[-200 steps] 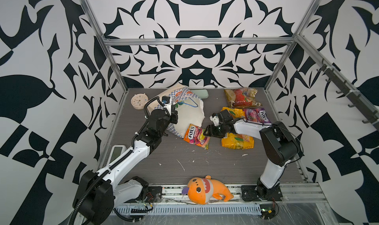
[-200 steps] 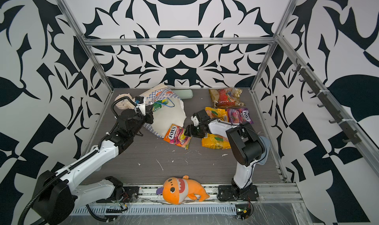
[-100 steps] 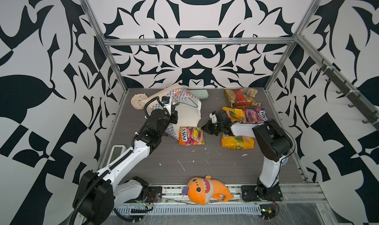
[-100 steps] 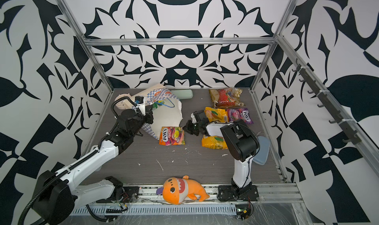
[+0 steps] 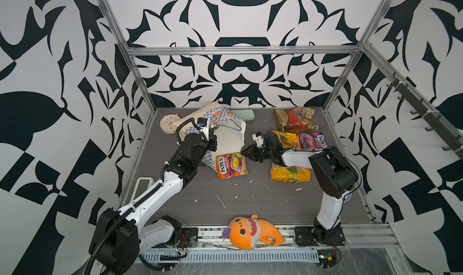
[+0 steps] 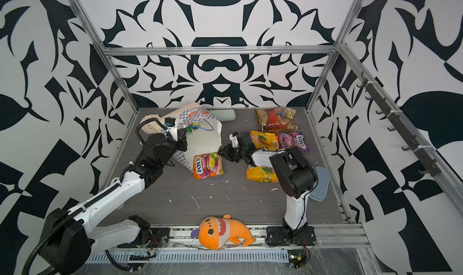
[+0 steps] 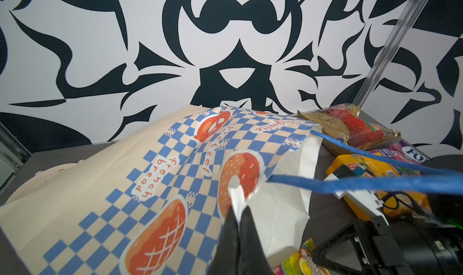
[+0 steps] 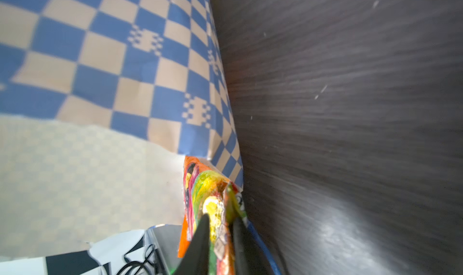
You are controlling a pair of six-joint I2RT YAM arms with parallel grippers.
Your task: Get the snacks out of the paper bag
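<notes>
Blur softens the thin blue cord handle (image 7: 350,183) crossing the left wrist view, and the frame cuts off my left gripper (image 7: 239,208) below its fingers. It is clenched on the torn white rim of the blue-and-white checkered paper bag (image 7: 175,156), which lies on its side.

In the right wrist view the dark wood-grain table (image 8: 350,110) is smeared. My right gripper (image 8: 220,221) pinches a corner of the glossy orange Fox's candy packet (image 8: 193,186), jaws barely apart with the wrapper filling the gap.

Both top views hide my left fingertips behind the wrist, yet only they place things: the bag near the table's far left corner, mouth toward the middle, the packet (image 5: 231,166) held up by my right gripper just outside it. In a top view a blue-grey oval pad (image 6: 320,186) shows behind my right arm at the right edge.
</notes>
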